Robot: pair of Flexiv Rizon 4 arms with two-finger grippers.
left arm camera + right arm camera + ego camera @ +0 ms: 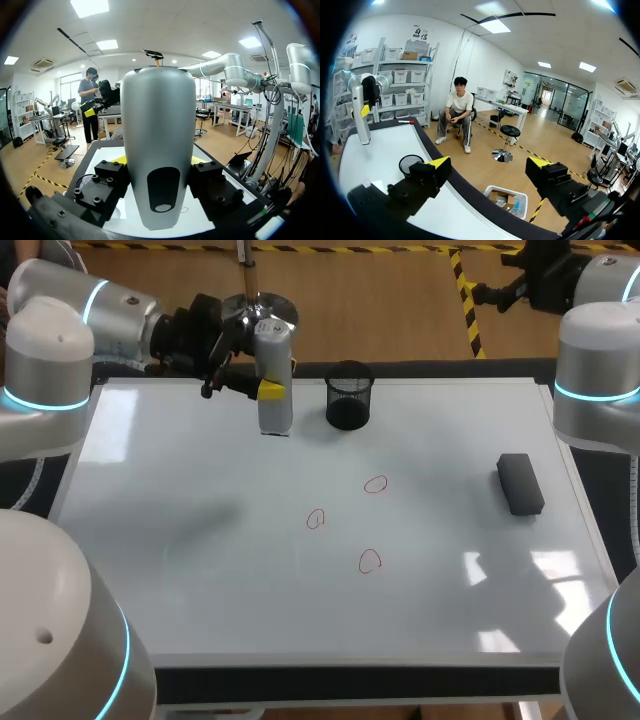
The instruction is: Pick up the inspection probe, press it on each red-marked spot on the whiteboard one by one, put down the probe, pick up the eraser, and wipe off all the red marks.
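- A white whiteboard lies flat and covers most of the desk.
- A black mesh cup stands near the far edge of the board, just beside the probe.
- A dark eraser lies flat on the right part of the board, well apart from everything else.
- Three small red marks are drawn near the middle: one farther back, one to its left, and one nearest the front.
- Nothing lies between the probe and the marks.
- The probe is a tall grey thing, held upright with its lower end well above the far part of the board.
- The left arm comes in from the far left corner. The left gripper pinches the probe from two sides.
- The right arm stands at the right side. The right gripper is off past the desk's edge, its fingers spread with nothing between them.
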